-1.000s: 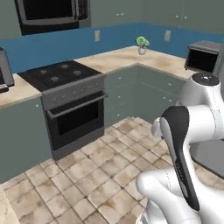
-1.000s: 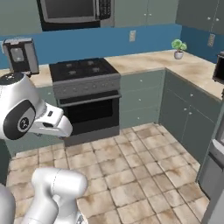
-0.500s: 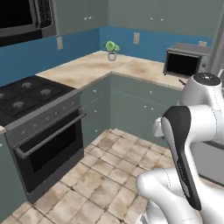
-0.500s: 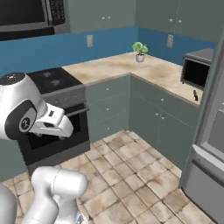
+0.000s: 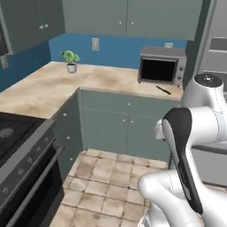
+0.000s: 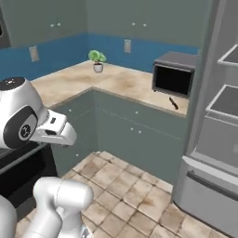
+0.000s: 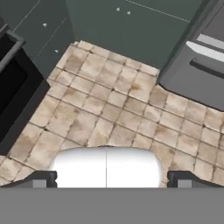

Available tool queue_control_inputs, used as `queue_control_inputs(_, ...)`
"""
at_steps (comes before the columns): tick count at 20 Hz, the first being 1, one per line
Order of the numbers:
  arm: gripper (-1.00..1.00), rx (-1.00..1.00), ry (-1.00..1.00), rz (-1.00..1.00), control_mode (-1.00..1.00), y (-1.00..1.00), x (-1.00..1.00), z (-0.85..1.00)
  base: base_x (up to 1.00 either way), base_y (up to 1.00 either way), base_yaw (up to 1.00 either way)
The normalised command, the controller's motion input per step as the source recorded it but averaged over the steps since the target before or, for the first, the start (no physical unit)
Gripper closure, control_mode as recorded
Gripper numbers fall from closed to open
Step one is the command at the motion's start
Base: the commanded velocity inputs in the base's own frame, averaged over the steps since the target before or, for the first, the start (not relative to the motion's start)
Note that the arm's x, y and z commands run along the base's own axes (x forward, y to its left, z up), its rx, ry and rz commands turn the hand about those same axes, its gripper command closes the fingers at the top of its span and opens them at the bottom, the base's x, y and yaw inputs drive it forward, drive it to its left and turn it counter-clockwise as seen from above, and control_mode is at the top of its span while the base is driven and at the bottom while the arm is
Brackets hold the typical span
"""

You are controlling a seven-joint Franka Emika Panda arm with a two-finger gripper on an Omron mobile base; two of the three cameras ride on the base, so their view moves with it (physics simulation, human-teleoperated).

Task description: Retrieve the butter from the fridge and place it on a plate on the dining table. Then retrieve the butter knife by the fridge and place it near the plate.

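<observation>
Tan floor tiles lie under the wide-open, empty claw (image 7: 106, 179); fridge (image 7: 197, 65) sits ahead to its right.

Toaster oven (image 5: 162, 65) on marbled counter (image 5: 48, 86), small potted plant (image 5: 70, 60) in corner, stove (image 5: 20, 146) at left, tiled floor (image 7: 118, 118).

Beige marbled worktop (image 5: 53, 84), blue wall (image 5: 115, 49), grey-green cabinets (image 5: 119, 128), black butter knife (image 5: 163, 90).

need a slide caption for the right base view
Butter knife on the counter beside the toaster oven, next to the open fridge.
</observation>
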Motion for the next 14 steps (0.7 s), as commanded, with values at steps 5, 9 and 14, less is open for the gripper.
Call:
queue_control_inputs(5,-1.00,0.00,0.00,0.00,1.00,0.00,0.00,0.00,1.00,0.23,-0.64)
queue_control_inputs(9,-1.00,0.00,0.00,0.00,1.00,0.00,0.00,0.00,1.00,0.29,-0.61)
queue_control_inputs(14,-1.00,0.00,0.00,0.00,1.00,0.00,0.00,0.00,0.94,0.89,-0.50)
